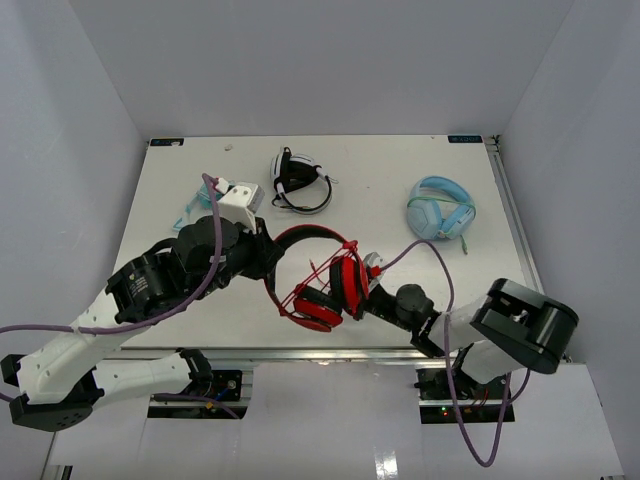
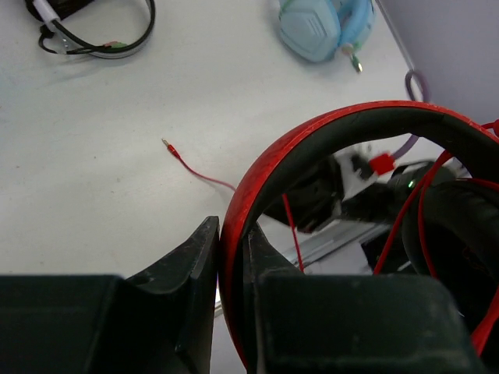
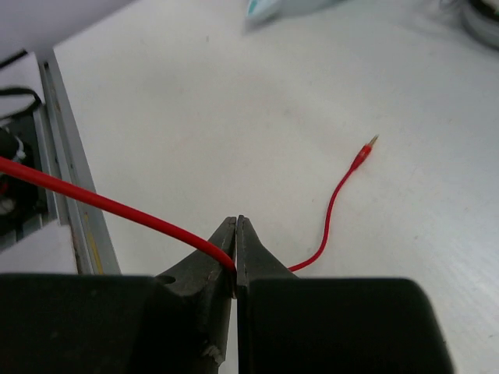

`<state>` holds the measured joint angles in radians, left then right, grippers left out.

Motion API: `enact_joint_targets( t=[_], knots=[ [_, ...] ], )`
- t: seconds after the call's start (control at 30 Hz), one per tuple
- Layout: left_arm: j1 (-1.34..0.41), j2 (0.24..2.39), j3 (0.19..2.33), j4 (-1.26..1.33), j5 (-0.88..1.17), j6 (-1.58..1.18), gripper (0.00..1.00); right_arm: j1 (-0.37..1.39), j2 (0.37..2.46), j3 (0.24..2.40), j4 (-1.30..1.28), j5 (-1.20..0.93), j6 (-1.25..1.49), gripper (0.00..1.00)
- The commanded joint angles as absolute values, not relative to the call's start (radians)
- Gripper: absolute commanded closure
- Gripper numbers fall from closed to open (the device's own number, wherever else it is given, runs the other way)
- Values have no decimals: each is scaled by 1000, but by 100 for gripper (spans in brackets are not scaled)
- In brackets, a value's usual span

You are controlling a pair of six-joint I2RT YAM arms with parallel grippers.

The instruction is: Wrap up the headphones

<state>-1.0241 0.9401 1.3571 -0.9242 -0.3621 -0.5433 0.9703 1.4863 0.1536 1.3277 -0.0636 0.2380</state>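
The red headphones [image 1: 318, 278] with black ear pads are held up over the table's near middle, with the thin red cable [image 1: 322, 268] looped across the ear cups. My left gripper [image 1: 270, 262] is shut on the red headband [image 2: 261, 175], which passes between its fingers [image 2: 231, 248]. My right gripper [image 1: 360, 272] sits at the right side of the cups and is shut on the red cable [image 3: 101, 204]. Its fingertips [image 3: 236, 232] pinch the cable. The cable's free end with its plug [image 3: 365, 153] hangs in the air over the table; the plug also shows in the left wrist view [image 2: 167, 143].
A black-and-white pair of headphones [image 1: 298, 182] lies at the back middle, and a light-blue pair [image 1: 440, 208] at the back right. A teal object [image 1: 190, 212] lies behind my left arm. A metal rail [image 1: 512, 215] runs along the table's right edge.
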Motion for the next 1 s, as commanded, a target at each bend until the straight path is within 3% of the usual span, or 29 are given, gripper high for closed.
enact_joint_targets(
  t=[0.0,0.37,0.6,0.97],
  knots=[
    [-1026,918,1364,-914,-129,-340,100,933,1255,188,1364,-43,254,92],
    [-1026,939,1274,-923,-317,-176,100,922,812,353,587,32,233,92],
    [-1026,1031,1228,-840,-514,-151,100,922,708,423,342,-17,263,92],
    [-1026,992,1193,-703,-526,-147,100,923,635,427,179,44,304,92]
  ],
)
